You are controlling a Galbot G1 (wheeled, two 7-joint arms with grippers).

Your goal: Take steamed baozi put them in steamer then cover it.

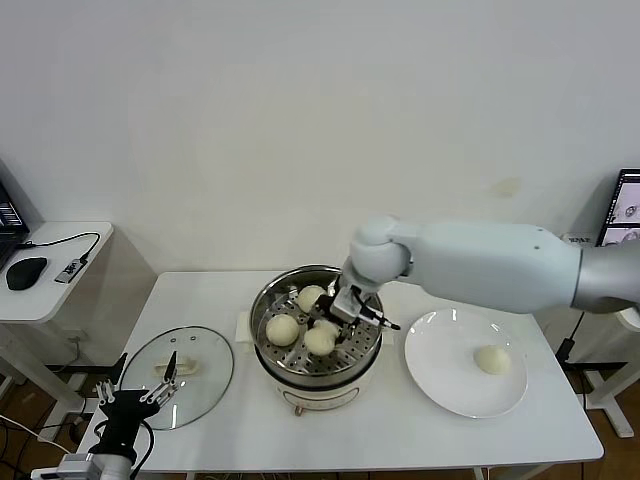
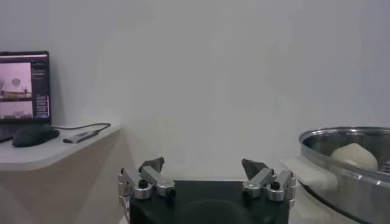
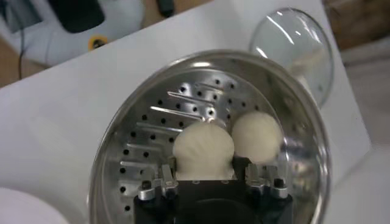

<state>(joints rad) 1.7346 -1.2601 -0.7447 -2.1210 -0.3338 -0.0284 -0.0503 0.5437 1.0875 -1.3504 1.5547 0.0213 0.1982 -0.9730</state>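
The steamer [image 1: 300, 378] stands mid-table, and three steamed baozi lie on its perforated tray. My right gripper [image 1: 338, 318] reaches into the pot and is shut on the nearest baozi [image 1: 320, 340]. In the right wrist view that baozi [image 3: 203, 152] sits between the jaws, low over the tray [image 3: 158, 115], with another baozi [image 3: 257, 137] touching its side. A third baozi [image 1: 311, 297] lies at the back of the pot. One more baozi [image 1: 492, 359] rests on the white plate [image 1: 450, 345]. The glass cover [image 1: 205, 370] lies flat left of the steamer. My left gripper [image 1: 140, 397] waits open at the cover's near edge.
A side table [image 1: 60, 290] with a mouse and cables stands at the far left. In the left wrist view the open left gripper [image 2: 203, 170] faces the wall, with the steamer rim [image 2: 341, 137] off to one side. A monitor [image 1: 625, 208] shows at the right edge.
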